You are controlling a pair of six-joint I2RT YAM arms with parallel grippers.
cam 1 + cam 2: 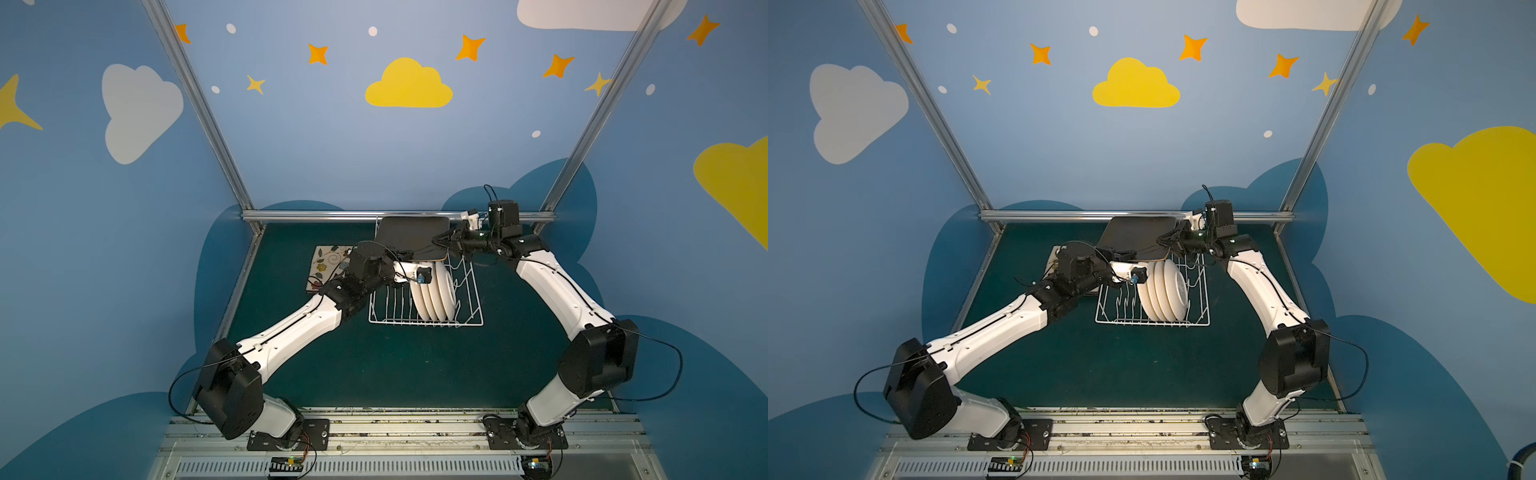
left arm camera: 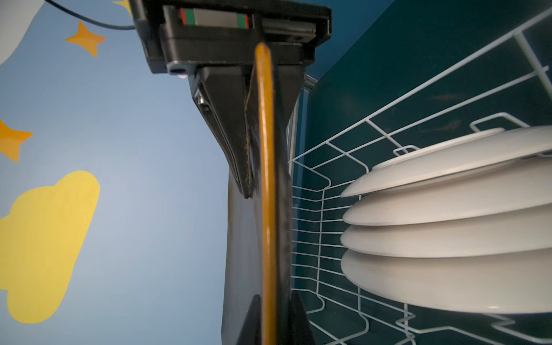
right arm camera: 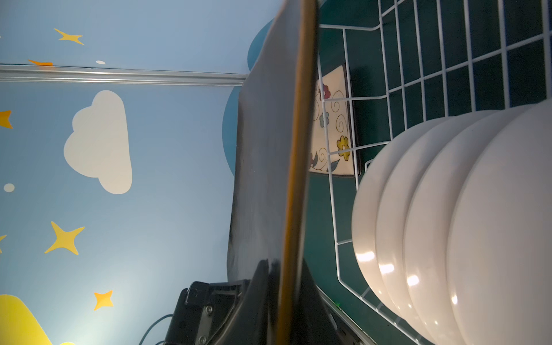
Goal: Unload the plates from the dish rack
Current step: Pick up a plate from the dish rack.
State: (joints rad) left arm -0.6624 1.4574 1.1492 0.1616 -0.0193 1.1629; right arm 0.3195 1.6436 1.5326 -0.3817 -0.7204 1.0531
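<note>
In both top views the dark square plate [image 1: 409, 237] is showing only its matte black back, hanging over the dish rack [image 1: 395, 322] at its 12 o'clock end, whereas both wrist views are catching it edge-on and revealing a glossy amber rim. The left gripper [image 1: 405, 253] is clamping that plate's 6 o'clock edge and the right gripper [image 1: 441, 240] is pinching its 4 o'clock corner. Four smooth round white plates [image 1: 432, 295] are standing on edge in the white wire rack toward 3 o'clock, while one cream flowered plate [image 1: 328, 266] is lying flat on the green tabletop [image 1: 374, 365] at the rack's 10 o'clock.
</note>
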